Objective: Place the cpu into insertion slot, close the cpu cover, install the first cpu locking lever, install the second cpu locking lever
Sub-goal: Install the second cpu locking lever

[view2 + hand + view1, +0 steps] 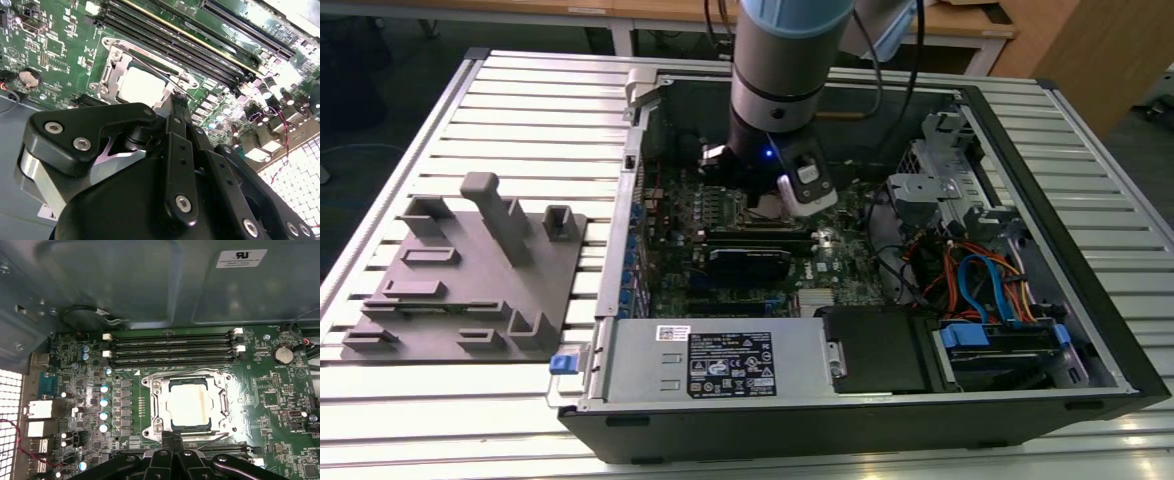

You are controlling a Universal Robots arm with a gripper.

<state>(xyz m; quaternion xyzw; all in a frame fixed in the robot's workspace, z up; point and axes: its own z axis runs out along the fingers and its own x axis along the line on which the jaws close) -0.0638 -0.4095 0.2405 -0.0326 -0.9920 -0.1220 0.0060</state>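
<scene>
The claw [170, 442] is seen closed, its black fingertips pressed together with nothing between them, just beside the near edge of the insertion slot [157, 412] in the first wrist view. The cpu [189, 405], a pale silver-grey square, is seated flat inside that slot, and the cpu cover [223, 401] is laid over it as a silvery frame. Long black memory slots [170, 347] run close beside the socket. In the exterior view the open computer case [1067, 300] is set on a slatted tabletop [520, 110], its walls ringing the motherboard [667, 235].
</scene>
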